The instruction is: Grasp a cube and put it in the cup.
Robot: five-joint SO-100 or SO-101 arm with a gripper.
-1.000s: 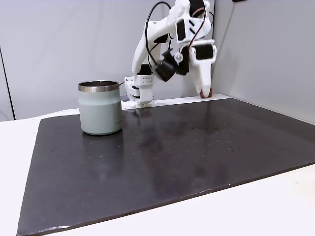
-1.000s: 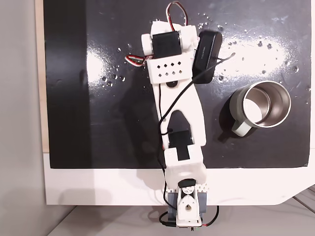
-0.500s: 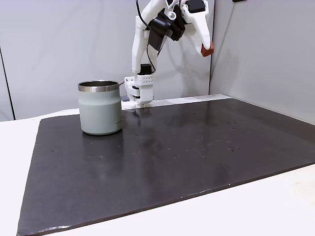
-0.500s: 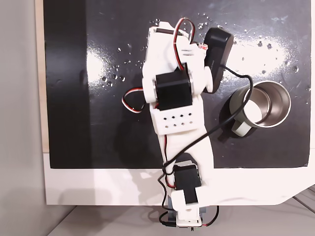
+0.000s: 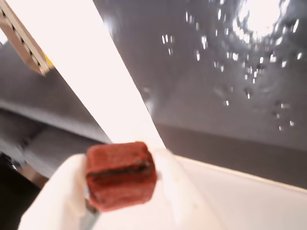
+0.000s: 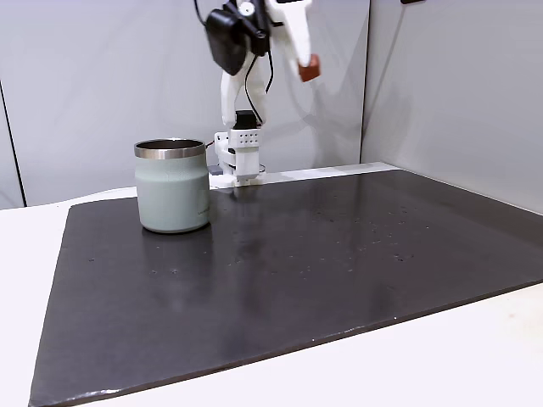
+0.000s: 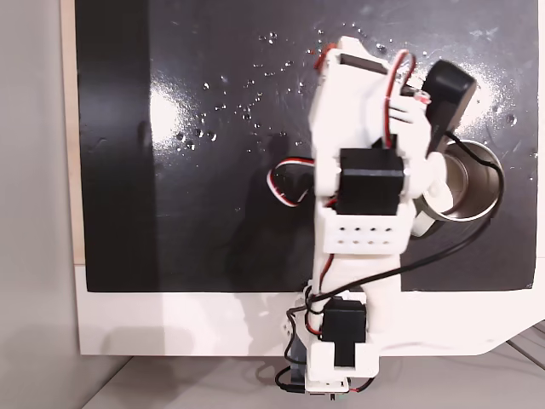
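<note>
Cube is clamped between the gripper fingertips, held high above the mat. Cup is well below and to the gripper's left in this fixed view. Release should be withheld until the cube is centred over the rim.

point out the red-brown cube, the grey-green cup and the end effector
small reddish-brown cube (image 5: 121, 175): wrist view, front face.
squat grey-green cup with steel rim (image 6: 173, 197): a fixed view, side wall.
white end effector (image 6: 307, 69): a fixed view, at the fingertips.

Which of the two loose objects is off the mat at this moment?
The cube: the tool holds it high in the air, clamped between white fingers. The cup stands upright on the black mat.
</note>
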